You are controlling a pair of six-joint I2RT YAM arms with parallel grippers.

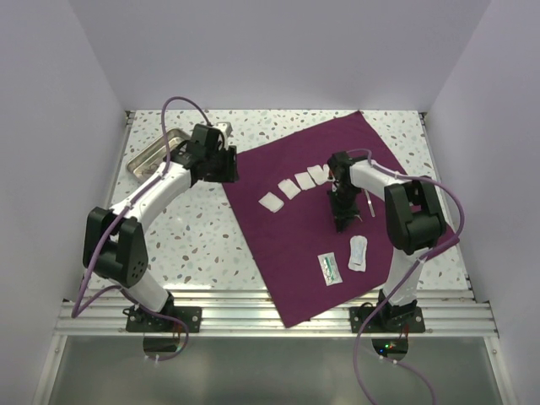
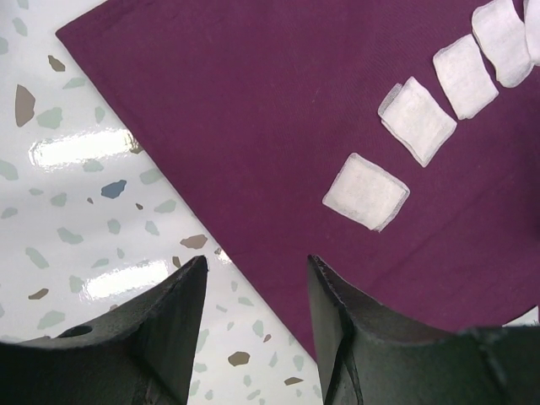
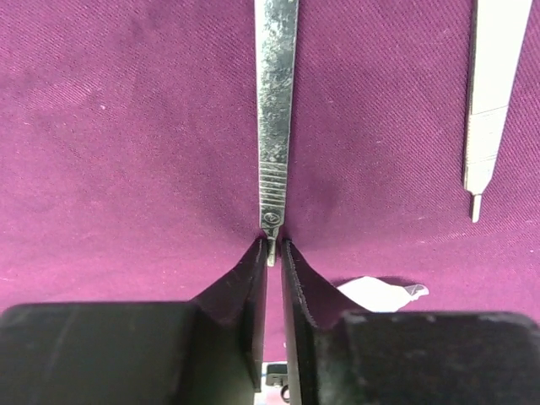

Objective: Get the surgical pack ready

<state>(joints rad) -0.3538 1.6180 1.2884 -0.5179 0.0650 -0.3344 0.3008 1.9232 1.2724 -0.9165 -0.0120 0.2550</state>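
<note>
The surgical pack is a purple-maroon cloth (image 1: pixel 295 245) (image 2: pixel 253 101) (image 3: pixel 126 126) spread flat as a wide sheet on the speckled table. A steel scalpel handle (image 3: pixel 276 101) lies on it, and my right gripper (image 1: pixel 342 221) (image 3: pixel 273 245) is shut on that handle's narrow end, its fingertips pressing into the fabric. A second steel handle (image 3: pixel 489 101) (image 1: pixel 369 205) lies parallel to its right. Several white gauze squares (image 1: pixel 291 190) (image 2: pixel 367 191) sit in a row on the cloth. My left gripper (image 1: pixel 221 164) (image 2: pixel 257 261) hovers open over the cloth's left edge, holding nothing.
A steel tray (image 1: pixel 139 164) stands at the table's far left corner. Two sealed packets (image 1: pixel 330 268) (image 1: pixel 359 253) lie on the cloth near the right arm's base; one packet (image 3: pixel 375 293) shows beside my right finger. White walls enclose the table on three sides.
</note>
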